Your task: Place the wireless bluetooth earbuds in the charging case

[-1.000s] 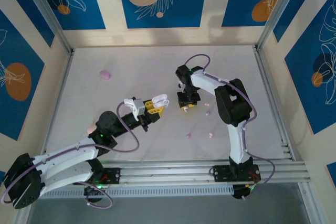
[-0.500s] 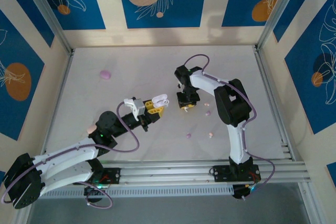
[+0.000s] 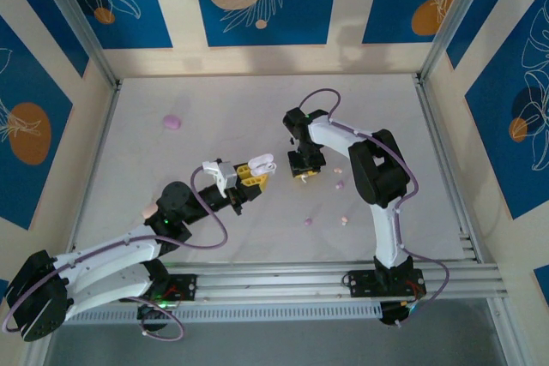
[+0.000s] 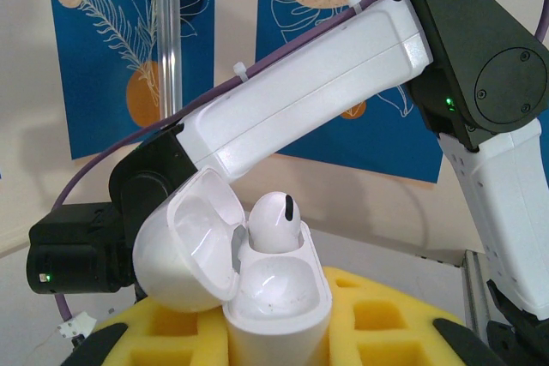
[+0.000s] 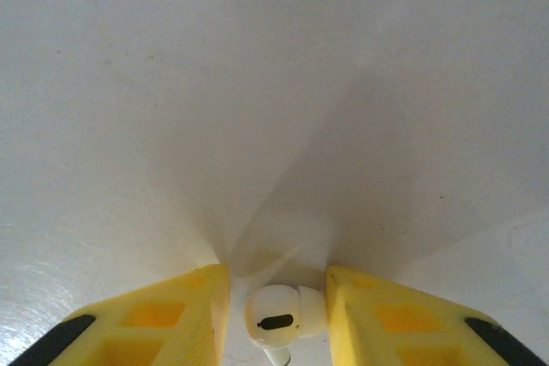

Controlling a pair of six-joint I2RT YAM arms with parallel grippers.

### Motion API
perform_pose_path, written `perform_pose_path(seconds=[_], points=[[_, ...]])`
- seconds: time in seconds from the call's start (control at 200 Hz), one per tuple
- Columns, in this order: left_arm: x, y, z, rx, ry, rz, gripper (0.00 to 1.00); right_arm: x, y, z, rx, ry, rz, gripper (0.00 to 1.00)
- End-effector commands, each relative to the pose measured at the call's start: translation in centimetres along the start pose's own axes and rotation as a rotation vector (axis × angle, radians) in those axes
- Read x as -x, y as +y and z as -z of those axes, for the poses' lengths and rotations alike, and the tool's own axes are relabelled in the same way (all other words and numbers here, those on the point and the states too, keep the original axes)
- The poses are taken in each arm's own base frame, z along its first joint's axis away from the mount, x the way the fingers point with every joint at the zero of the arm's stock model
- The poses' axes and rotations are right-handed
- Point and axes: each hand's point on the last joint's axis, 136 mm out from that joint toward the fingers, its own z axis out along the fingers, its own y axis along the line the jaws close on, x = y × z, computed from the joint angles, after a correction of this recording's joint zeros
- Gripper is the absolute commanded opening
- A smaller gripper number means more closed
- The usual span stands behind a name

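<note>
Your left gripper (image 3: 250, 176) is closed on the white charging case (image 4: 276, 302), which stands with its lid open and one white earbud (image 4: 273, 222) sitting in it. Your right gripper (image 5: 276, 289) has a second earbud (image 5: 283, 318) between its open yellow fingers (image 5: 369, 315), close to the table (image 5: 257, 83) and near the case.

We see glossy white plastic charging case (image 4: 276, 293), glossy plastic earbud (image 5: 283, 317), matt yellow right gripper pads (image 5: 154, 321), smooth table (image 5: 257, 83)
</note>
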Motion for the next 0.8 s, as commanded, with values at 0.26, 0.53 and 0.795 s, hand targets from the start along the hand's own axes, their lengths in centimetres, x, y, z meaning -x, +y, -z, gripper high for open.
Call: perform_pose_path(seconds=[0.26, 0.53, 0.795], points=[[1.1, -0.6, 0.1, -0.013, -0.047, -0.008, 0.19, -1.3, -0.4, 0.8, -0.03, 0.037, -0.018, 0.34], [1.1, -0.6, 0.0, -0.016, -0.048, -0.004, 0.19, -0.7, 0.0, 0.2, -0.012, 0.028, -0.012, 0.36], [1.1, -0.5, 0.1, -0.013, -0.047, -0.007, 0.19, 0.2, -0.3, 0.4, -0.025, 0.007, 0.005, 0.37]])
